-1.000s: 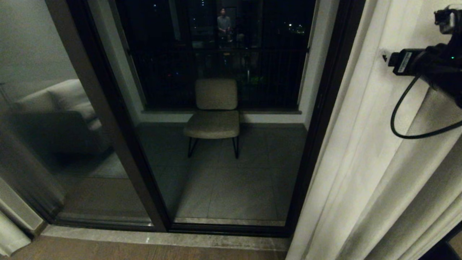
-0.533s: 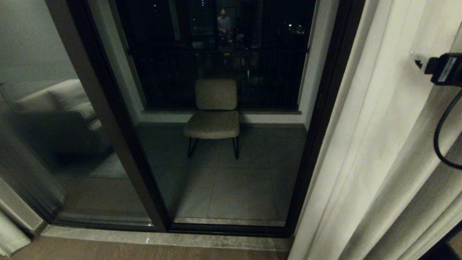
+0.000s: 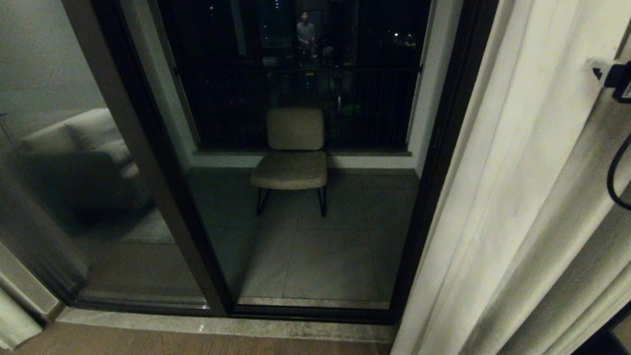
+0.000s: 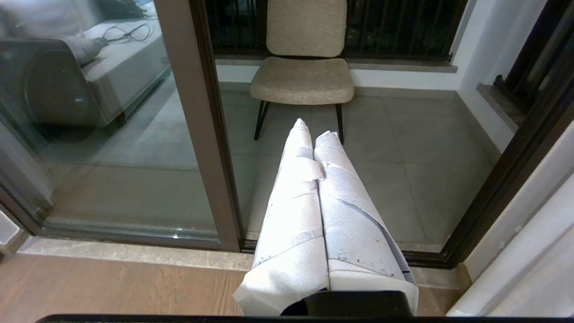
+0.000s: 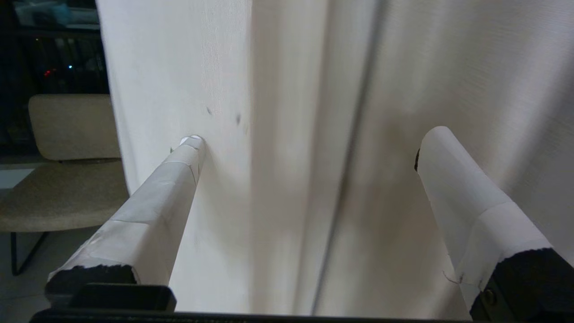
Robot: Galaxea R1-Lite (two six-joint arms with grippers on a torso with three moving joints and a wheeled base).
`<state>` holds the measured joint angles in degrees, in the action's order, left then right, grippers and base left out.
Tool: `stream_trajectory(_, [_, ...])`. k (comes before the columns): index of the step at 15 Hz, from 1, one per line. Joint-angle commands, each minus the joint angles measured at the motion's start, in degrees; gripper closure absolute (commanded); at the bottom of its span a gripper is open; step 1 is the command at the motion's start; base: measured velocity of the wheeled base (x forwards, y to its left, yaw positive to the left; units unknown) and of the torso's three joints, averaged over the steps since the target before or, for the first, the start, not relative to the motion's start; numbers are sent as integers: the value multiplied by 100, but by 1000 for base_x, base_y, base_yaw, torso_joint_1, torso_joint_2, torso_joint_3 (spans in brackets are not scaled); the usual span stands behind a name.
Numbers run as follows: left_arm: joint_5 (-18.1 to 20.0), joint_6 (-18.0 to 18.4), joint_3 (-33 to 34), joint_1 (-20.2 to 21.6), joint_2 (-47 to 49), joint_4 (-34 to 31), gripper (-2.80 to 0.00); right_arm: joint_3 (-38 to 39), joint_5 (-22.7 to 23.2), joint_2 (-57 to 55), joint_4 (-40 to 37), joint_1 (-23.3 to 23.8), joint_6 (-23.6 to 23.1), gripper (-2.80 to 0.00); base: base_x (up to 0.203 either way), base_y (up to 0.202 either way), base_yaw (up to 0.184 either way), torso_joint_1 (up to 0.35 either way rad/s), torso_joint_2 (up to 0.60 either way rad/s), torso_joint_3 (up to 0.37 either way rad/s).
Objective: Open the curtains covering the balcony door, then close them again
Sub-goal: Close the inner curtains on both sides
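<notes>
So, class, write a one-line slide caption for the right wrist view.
Right gripper, fingers spread wide, faces the cream curtain; a chair shows past its edge.

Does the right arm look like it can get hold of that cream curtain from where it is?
Probably yes. The right gripper is open, its taped fingers spread on either side of a pleat of the curtain, one tip seemingly at the fabric. Nothing stands between them.

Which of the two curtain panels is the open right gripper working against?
The right-hand panel, bunched beside the door frame; the right gripper has its open fingers against those folds. The left panel only shows as a sliver at the door's far side.
</notes>
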<state>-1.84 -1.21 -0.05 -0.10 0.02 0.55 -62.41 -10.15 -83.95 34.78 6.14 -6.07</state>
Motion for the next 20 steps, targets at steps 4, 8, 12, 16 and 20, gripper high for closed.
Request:
stream_trajectory(4, [-9, -2, -4, 1, -2, 7, 0, -1082, 193, -1409, 148, -46, 0, -280, 0, 0, 0, 0, 0, 0])
stream_trajectory(8, [-1, -2, 5, 1, -2, -2, 0, -1913, 211, -2208, 205, -75, 8, -280, 0, 0, 0, 0, 0, 0])
stream_trajectory(12, [0, -2, 5, 1, -2, -2, 0, -2019, 215, -2423, 239, -78, 0, -280, 0, 0, 0, 0, 0, 0])
stream_trajectory(16, [-7, -2, 3, 1, -2, 3, 0, -2241, 245, -2477, 226, -130, 251, -280, 0, 0, 0, 0, 0, 0])
stream_trajectory(20, [-4, -2, 0, 1, -2, -2, 0, -2439, 888, -2594, 244, -145, 286, -280, 0, 0, 0, 0, 0, 0])
